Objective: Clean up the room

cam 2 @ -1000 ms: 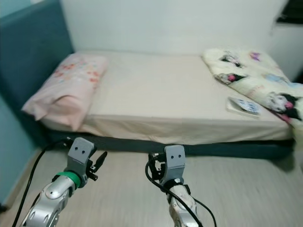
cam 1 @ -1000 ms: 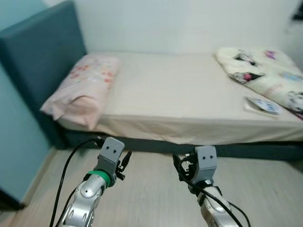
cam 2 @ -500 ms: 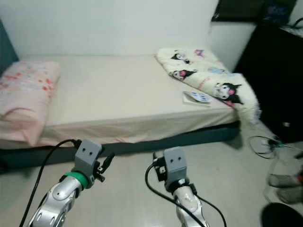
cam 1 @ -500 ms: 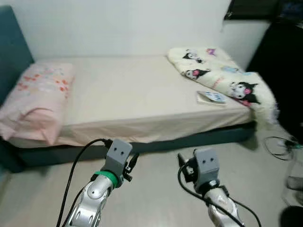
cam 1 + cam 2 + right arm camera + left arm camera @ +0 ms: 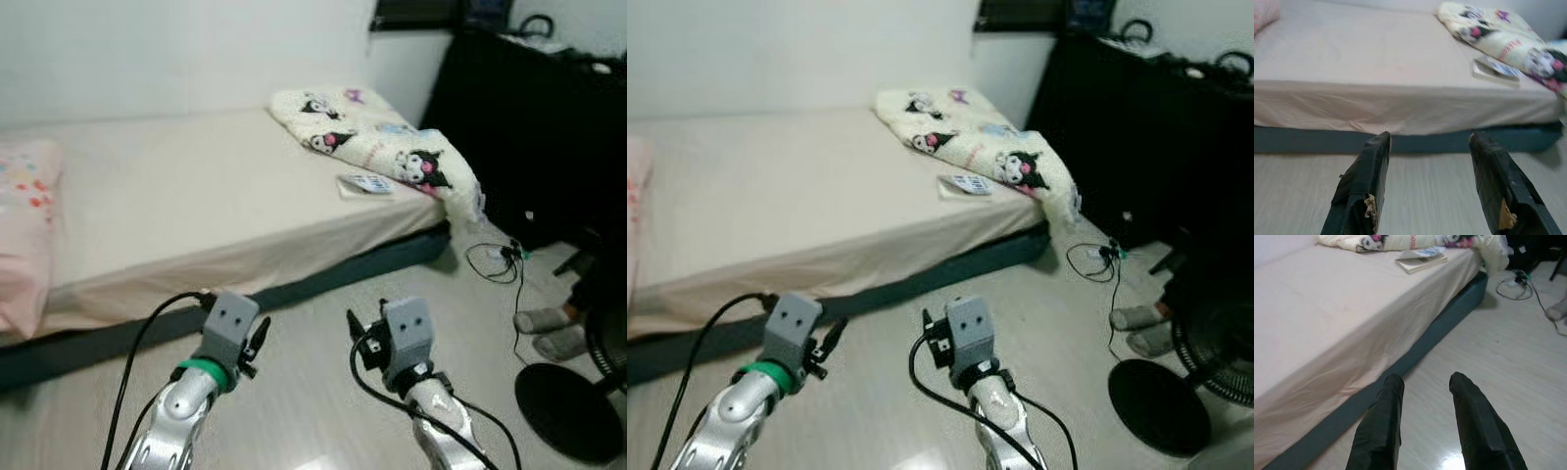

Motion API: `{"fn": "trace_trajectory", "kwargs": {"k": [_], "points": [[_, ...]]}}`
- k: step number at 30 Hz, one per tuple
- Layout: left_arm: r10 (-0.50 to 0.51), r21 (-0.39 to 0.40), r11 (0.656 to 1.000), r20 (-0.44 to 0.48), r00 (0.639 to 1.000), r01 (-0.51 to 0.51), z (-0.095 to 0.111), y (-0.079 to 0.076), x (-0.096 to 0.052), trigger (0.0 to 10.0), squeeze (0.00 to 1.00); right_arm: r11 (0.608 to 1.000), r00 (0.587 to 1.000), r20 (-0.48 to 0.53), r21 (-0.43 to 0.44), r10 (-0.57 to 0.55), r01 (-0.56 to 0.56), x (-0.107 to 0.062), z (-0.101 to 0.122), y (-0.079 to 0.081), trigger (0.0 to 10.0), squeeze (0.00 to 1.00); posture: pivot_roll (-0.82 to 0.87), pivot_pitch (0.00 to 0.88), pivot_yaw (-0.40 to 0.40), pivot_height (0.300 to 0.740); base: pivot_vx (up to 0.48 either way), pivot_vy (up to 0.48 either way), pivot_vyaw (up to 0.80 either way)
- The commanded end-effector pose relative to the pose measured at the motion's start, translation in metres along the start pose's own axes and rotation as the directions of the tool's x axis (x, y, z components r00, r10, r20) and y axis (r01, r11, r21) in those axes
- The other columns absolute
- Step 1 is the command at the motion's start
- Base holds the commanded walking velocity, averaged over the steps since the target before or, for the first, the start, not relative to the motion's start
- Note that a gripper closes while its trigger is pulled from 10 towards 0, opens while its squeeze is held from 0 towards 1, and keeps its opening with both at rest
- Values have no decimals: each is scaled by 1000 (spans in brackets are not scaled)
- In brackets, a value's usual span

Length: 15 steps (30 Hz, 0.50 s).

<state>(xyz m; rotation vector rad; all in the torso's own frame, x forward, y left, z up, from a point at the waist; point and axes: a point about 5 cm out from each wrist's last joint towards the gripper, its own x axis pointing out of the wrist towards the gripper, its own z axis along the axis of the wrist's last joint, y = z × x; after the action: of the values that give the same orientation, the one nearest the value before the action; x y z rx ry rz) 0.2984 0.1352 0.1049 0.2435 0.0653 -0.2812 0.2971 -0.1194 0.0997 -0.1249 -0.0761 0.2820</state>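
While both claws gape, book [image 5: 366, 183] lies well ahead (on bed [image 5: 176, 196]).

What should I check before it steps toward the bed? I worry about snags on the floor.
1. Left hand empty, fingers apart: ok.
2. Right hand empty, fingers apart: ok.
3. Book lies flat on the bed beside the blanket, reachable edge: ok.
4. Cable lies loose on the floor by the bed's corner: not ok.
5. Fan base stands on the floor to the robot's right: not ok.
6. Under the bed: cannot tell.
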Motion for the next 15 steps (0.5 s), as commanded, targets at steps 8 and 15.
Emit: {"fn": "trace_trajectory", "kwargs": {"k": [8,15], "points": [[-34,-20,999,13,999,34,4,-13,6,10000,0,998,998,-15,34,-60,60,-6,-5,-13,10000,0,-96,60,31,715,0,0,-800],[-6,-16,1000,10,1000,7,3,-9,8,10000,0,998,999,-10,41,-50,50,-5,-5,-8,10000,0,-94,59,34,715,378,0,-114]]}}
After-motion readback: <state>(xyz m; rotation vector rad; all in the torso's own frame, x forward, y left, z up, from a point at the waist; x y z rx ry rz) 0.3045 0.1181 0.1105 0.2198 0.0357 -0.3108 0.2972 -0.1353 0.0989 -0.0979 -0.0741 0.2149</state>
